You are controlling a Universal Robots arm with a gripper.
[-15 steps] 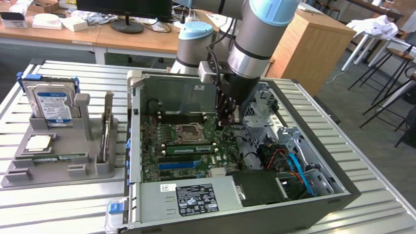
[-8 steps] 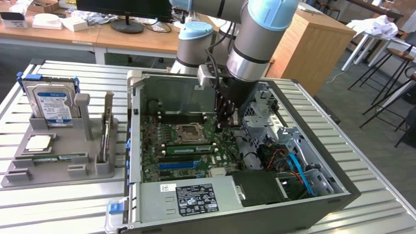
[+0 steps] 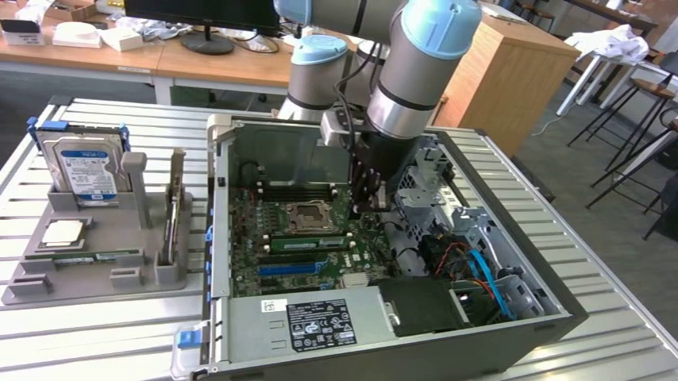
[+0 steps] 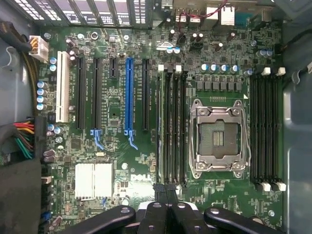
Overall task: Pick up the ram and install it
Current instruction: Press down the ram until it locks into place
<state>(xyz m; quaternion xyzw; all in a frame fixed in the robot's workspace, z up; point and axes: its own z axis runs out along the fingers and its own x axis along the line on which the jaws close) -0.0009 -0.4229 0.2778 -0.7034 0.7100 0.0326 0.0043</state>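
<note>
On the exterior view's left, a grey tray [image 3: 159, 278] rests on the slatted table [image 3: 106, 333]. A hard drive [image 3: 85, 171] stands upright at the tray's back. A square chip [image 3: 63, 232] lies in front of it, and a thin green strip [image 3: 98, 255] lies flat in a groove beside the chip. To the right sits the open case [image 3: 551, 317], its board [image 3: 249, 262] facing up. Near the board's middle, just in front of the open socket [image 3: 307, 214], the ram [image 3: 307, 242] stands on edge in a slot. Right of the socket the gripper [image 3: 367, 205] hangs over the board, near the ram's end but apart from it. Its fingers [image 4: 158, 189] are clenched together, with nothing between them. Farther right, stools [image 3: 636, 103] stand on the floor.
</note>
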